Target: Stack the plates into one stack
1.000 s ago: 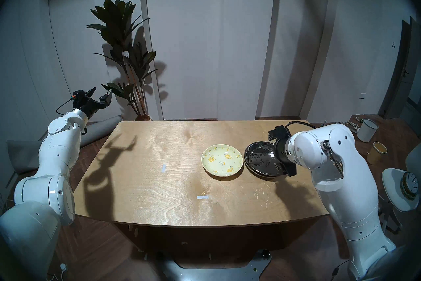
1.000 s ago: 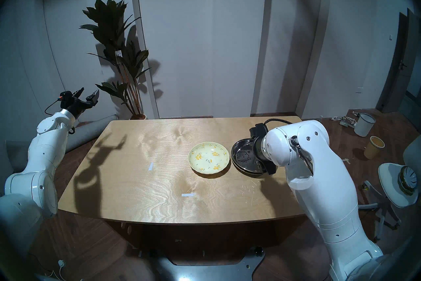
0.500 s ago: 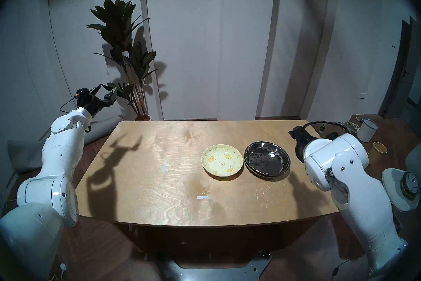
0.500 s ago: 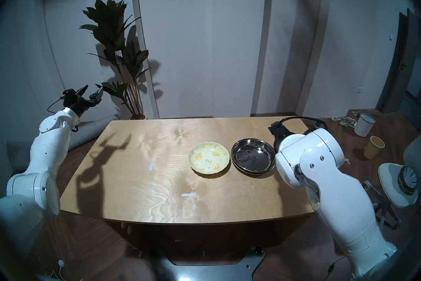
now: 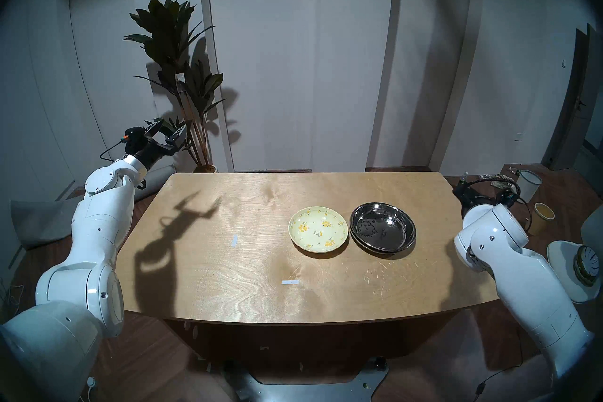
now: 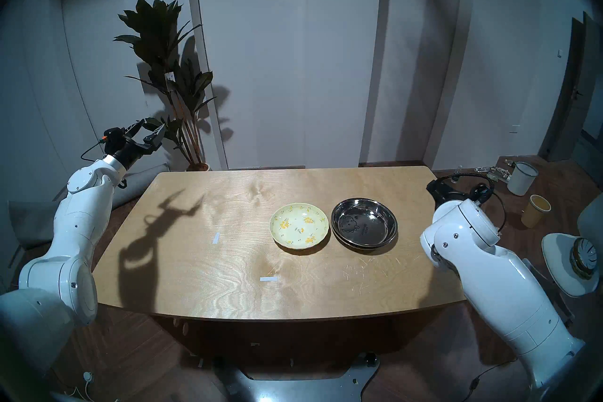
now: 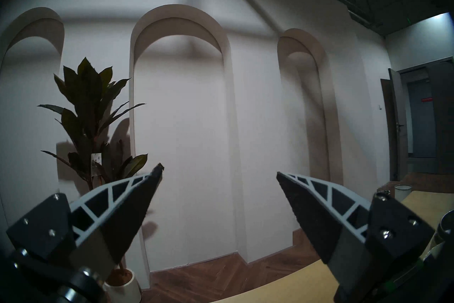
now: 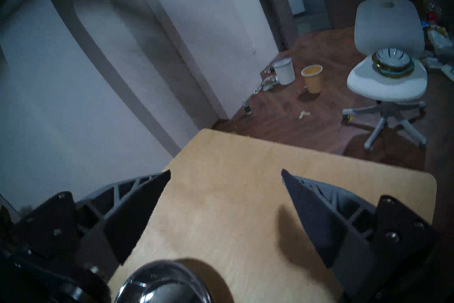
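Note:
A shiny steel plate with a cartoon print sits on the right part of the table, nested on another plate whose rim just shows beneath it. A pale yellow floral plate lies by itself just left of them, close beside them. My right gripper is open and empty, over the table's right edge, apart from the steel plate. In the head views my right arm hides its fingers. My left gripper is open and empty, high beyond the table's far left corner, far from the plates; it also shows in the left wrist view.
Two short tape strips lie on the wooden table. A potted plant stands behind the left gripper. Right of the table are a white chair with stacked bowls, a white cup and a tan cup.
My right gripper has drawn back to the right, away from the steel plate's rim, leaving it on the lower plate. My left arm has swung right, toward the table.

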Robot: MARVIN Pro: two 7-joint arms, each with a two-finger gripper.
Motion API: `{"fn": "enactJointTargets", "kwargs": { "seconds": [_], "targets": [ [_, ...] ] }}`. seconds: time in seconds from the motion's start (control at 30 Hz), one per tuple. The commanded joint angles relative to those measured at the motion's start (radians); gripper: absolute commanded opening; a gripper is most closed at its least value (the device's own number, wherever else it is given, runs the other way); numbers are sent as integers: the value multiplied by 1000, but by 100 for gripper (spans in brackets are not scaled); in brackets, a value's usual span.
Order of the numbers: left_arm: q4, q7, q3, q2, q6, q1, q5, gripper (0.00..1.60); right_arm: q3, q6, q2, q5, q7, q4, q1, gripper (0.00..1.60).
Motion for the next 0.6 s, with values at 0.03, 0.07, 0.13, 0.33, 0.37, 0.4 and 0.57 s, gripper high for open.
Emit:
{"fn": "enactJointTargets", "kwargs": {
  "seconds": [0.03,0.07,0.13,0.33,0.37,0.4,0.57],
  "targets": [
    [-122,-16,-11,-8,16,53,-17,160,89,-54,47,-17,124,53,15,160],
    [-140,-12,-12,-11,18,64,-17,160,92,-59,47,-18,141,57,11,160],
    [-164,-10,-15,-20,28,83,-21,160,101,-71,47,-15,172,67,4,160],
    [-255,28,-29,-42,85,140,-23,160,123,-105,46,-4,277,90,-20,160],
    [-262,38,-31,-45,92,144,-21,160,125,-109,47,-2,286,91,-23,160],
    [-281,59,-32,-50,111,154,-16,160,131,-115,46,1,309,95,-29,160],
    [-314,108,-26,-64,151,174,1,160,69,-207,-14,-58,386,96,-86,160]
  ]
}}
